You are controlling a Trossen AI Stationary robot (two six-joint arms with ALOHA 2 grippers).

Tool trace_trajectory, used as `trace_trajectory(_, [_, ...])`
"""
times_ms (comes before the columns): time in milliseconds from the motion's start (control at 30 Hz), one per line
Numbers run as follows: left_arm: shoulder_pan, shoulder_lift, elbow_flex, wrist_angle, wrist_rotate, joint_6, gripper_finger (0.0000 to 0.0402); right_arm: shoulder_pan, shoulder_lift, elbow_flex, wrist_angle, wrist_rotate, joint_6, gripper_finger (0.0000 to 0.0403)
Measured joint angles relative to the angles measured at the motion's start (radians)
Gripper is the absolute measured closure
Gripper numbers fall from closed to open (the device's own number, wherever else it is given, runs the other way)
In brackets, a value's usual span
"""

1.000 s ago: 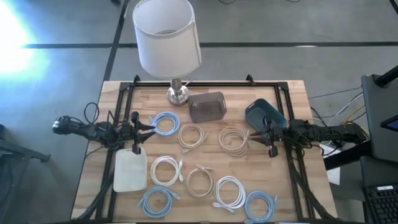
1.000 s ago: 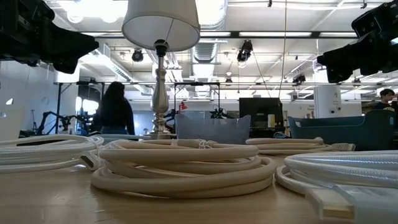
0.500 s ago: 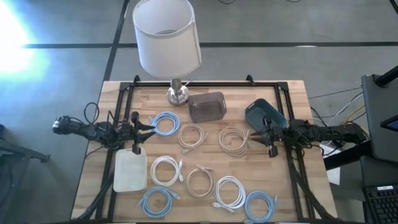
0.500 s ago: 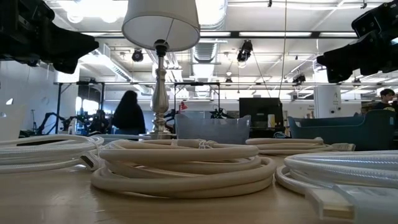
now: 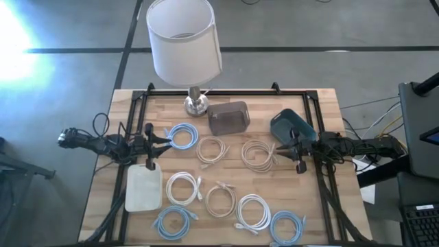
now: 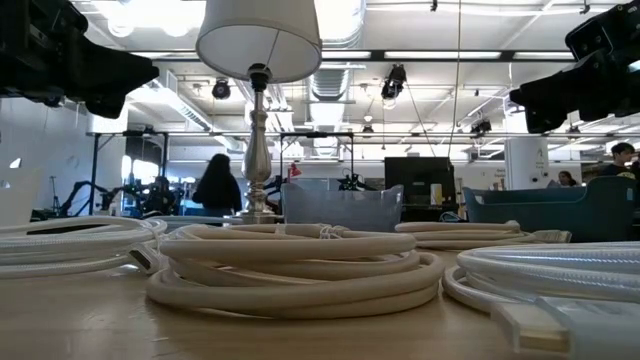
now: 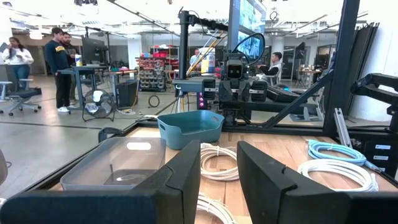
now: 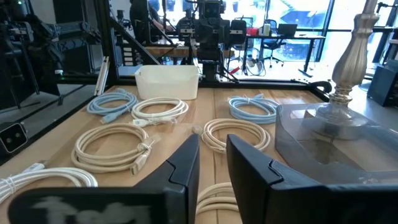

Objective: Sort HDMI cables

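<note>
A robotics lab or open workshop: beyond the wooden bench (image 5: 322, 206) lie a concrete floor, exposed ceiling ducts (image 6: 340, 40) and strip lights, equipment racks, monitors, office chairs (image 7: 15, 98), and standing people (image 7: 61, 68) among more rigs.

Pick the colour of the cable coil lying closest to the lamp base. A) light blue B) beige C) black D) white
A: in the high view the coil just below the lamp base is light blue, while the beige and white coils lie farther down the table.
</note>
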Motion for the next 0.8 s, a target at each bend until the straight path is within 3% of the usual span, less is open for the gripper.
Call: trace_trajectory(800, [0.000, 0.000, 0.000, 0.000, 0.000, 0.000, 0.0291, 0.000, 0.000, 0.000, 0.000, 0.000, 0.000, 0.0331])
